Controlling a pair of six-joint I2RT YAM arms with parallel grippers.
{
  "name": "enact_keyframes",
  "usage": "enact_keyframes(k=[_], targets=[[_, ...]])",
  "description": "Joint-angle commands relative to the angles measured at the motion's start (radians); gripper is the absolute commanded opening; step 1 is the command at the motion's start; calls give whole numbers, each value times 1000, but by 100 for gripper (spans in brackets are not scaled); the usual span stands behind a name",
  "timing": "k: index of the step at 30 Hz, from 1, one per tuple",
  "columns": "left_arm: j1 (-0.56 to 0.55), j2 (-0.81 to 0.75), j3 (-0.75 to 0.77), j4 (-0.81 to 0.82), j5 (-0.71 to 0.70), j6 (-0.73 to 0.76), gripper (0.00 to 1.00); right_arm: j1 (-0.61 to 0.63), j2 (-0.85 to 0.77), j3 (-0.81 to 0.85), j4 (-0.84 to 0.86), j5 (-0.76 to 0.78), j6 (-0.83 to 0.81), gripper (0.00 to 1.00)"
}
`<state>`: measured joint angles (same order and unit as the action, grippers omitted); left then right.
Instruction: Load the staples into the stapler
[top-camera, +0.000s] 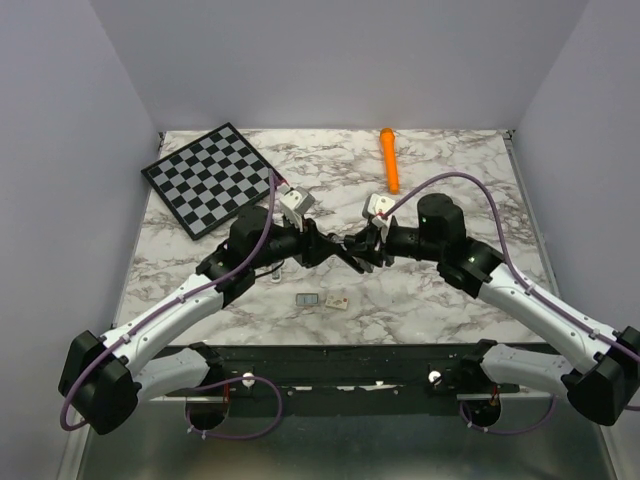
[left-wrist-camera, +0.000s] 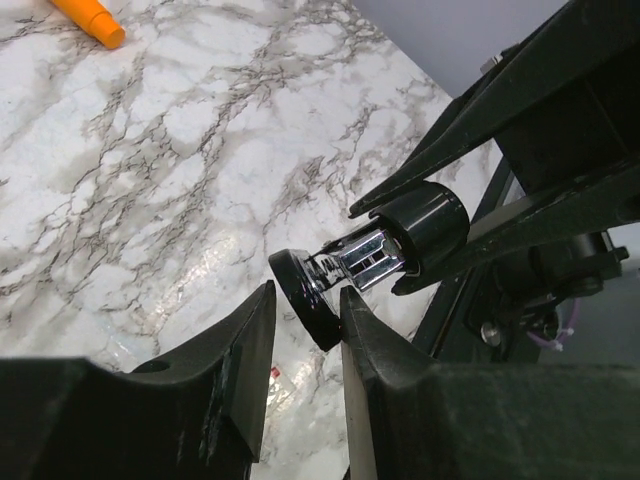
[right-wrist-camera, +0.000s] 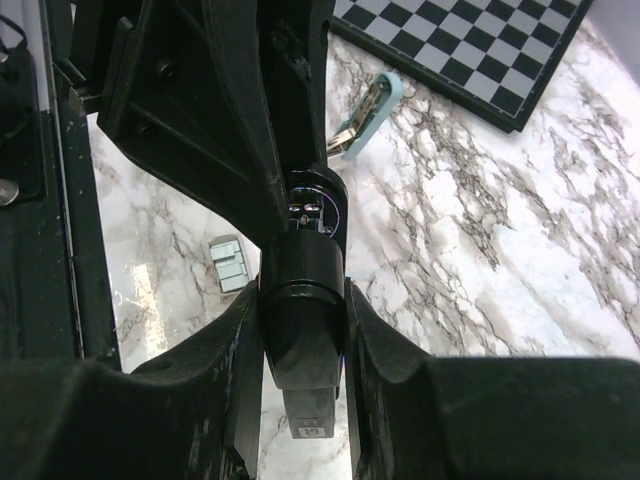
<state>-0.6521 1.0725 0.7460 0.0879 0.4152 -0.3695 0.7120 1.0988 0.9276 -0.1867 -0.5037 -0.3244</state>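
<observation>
I see the stapler (right-wrist-camera: 300, 310), slim and black with chrome showing at one end, lifted in the air and roughly level, just right of the checkerboard's (top-camera: 210, 178) near corner. The staples (top-camera: 307, 299), a small silvery-grey block, lie flat, nearer me than the checkerboard.

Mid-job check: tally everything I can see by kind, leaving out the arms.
black slim stapler: 1
silvery-grey staples block: 1
pale blue little tool: 1
orange cylindrical marker: 1
black-and-grey chequered board: 1
small white piece with dark dots: 1
Total: 6
</observation>
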Motion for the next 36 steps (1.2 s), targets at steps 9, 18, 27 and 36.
enact_keyframes(k=[9,18,27,36], targets=[[29,46,-30,-134,-464,-243,16,4,-197,-68,294,-44,172,1],[31,70,-27,-209,-538,-275,16,1,-309,-105,499,-19,294,1],[31,99,-42,-205,-513,-281,18,-8,-366,-82,722,54,393,1],[31,159,-45,-186,-443,-296,33,-25,-321,-15,880,125,409,1]])
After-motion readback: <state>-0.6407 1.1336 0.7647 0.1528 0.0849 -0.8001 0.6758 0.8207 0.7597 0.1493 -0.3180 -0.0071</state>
